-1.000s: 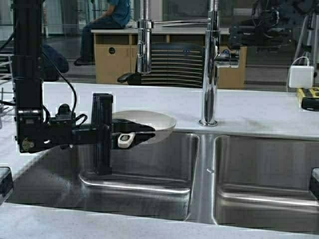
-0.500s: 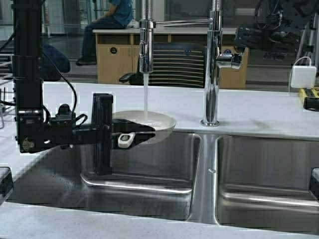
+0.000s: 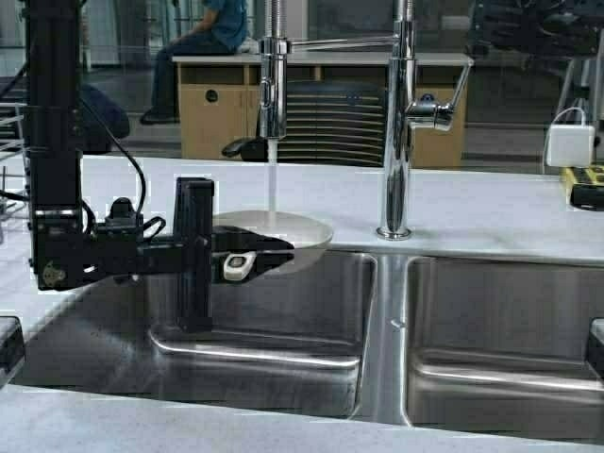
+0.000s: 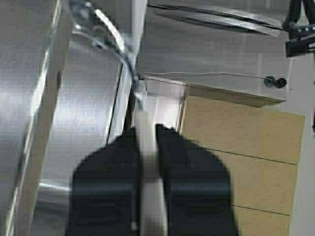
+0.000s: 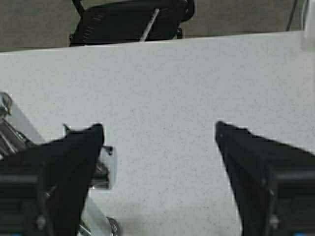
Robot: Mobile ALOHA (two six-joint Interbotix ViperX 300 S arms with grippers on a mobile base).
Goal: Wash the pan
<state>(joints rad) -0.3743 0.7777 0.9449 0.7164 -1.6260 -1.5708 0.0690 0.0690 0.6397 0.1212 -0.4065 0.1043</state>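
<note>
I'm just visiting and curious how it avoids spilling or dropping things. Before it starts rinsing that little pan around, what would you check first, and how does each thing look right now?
1. Grip on the handle: the left gripper is shut on the pan handle, which sits between its fingers in the left wrist view. Ok.
2. Water running: a stream falls from the faucet head. Ok.
3. Stream landing in the pan, not beside it. Ok.
4. Pan held over the left sink basin, so runoff should drain there. Ok.
5. Right gripper out of the way: open above the countertop. Ok.
6. Whether the pan is clean inside: cannot tell.
</note>
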